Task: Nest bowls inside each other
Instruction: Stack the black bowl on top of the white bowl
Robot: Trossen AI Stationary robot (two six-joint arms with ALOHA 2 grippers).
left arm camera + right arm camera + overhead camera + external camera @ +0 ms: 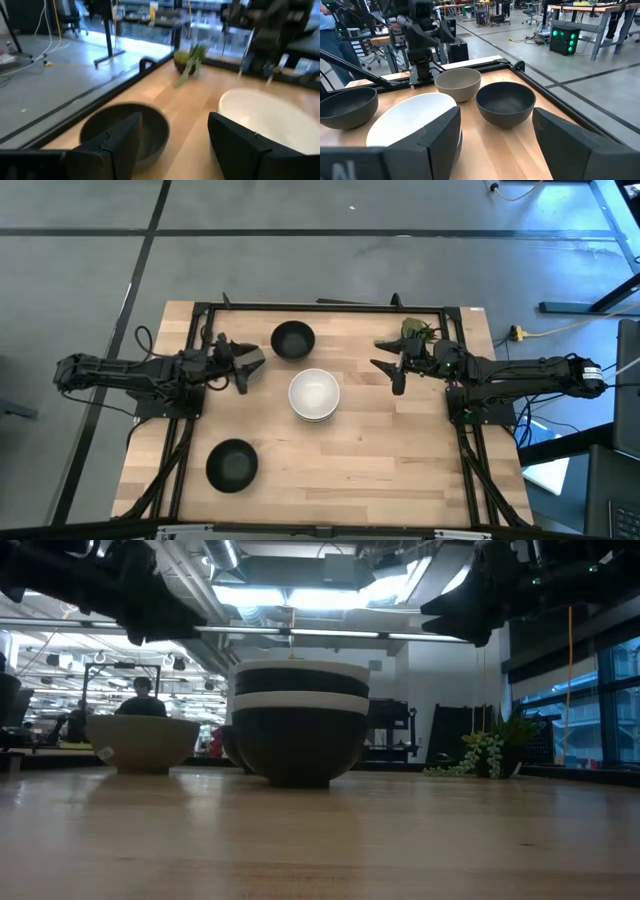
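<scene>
A stack of nested bowls (314, 395) with a white bowl on top (410, 125) stands mid-table; the low view shows black and white rims in the stack (300, 720). One black bowl (292, 340) sits toward the far edge and another black bowl (232, 464) near the front left. A grey-green bowl (458, 82) rests on its base on the table just below my left gripper (243, 370). That gripper hovers open, with nothing between its fingers (175, 125). My right gripper (390, 367) hovers open to the right of the stack, also with nothing in it (495, 120).
A small green plant sprig (415, 332) lies at the far right of the table, beside my right arm. A black frame rail (330, 307) runs along the table's far edge. Bare wood lies between the stack and the front edge (350, 470).
</scene>
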